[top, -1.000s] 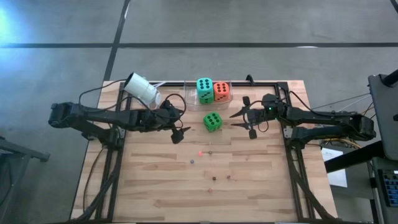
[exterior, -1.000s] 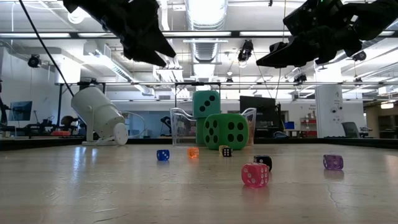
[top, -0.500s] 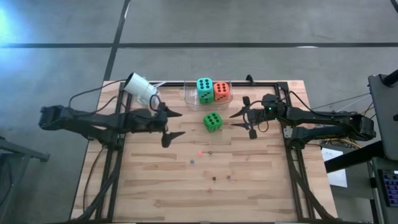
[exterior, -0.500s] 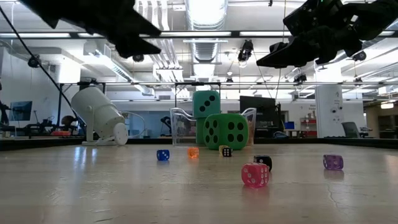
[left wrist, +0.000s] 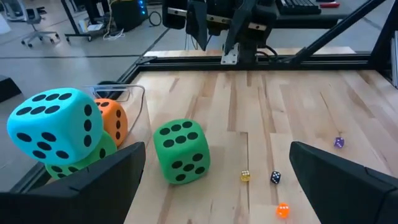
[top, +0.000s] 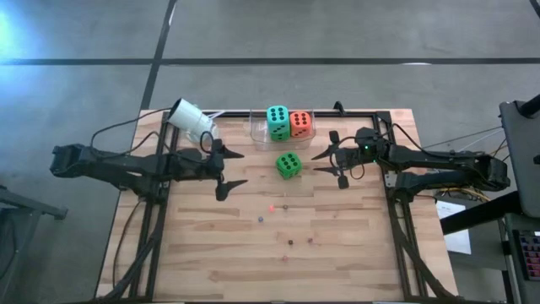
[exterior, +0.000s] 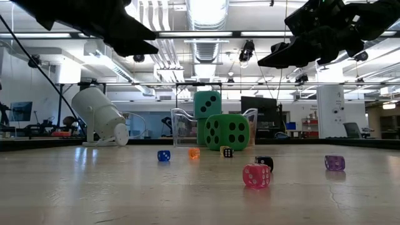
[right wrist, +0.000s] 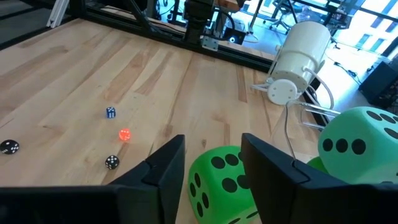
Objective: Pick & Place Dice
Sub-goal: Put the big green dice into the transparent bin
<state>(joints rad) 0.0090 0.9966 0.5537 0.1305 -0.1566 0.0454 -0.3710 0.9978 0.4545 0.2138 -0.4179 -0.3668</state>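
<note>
**A:** Where does the loose green die (top: 288,165) sit against my claws?

**B:** I take that die as my mark. My left gripper (top: 226,169) hangs to its left, a fair way off, fingers spread wide and holding nothing. From the left wrist camera I see the die (left wrist: 181,151) between the two finger tips, farther out on the boards. My right gripper (top: 331,164) is near the die on its right, fingers parted and empty too; its wrist camera shows the die (right wrist: 222,183) just beyond the fingers.

**A:** And the containers?

**B:** Behind the die, at the far edge of the wooden table (top: 211,245), I see a clear tray (top: 258,129). It holds the teal die (top: 278,122) and the orange-red die (top: 300,124) side by side. In the left wrist view a second green die (left wrist: 93,157) shows under the teal one. The white cup (top: 192,120) lies tilted, well left of the tray; I cannot tell what is in it.

**A:** The tiny dice?

**B:** They lie scattered on the near side of the green die: a yellow one closest, others farther toward me. In the low view I pick out a blue (exterior: 164,155), an orange (exterior: 194,152), a pink (exterior: 256,175), a black (exterior: 264,162) and a purple one (exterior: 334,162).

**A:** Arm poses?

**B:** Both arms reach in high and level from the table's sides, claws pointing at the green die.
</note>
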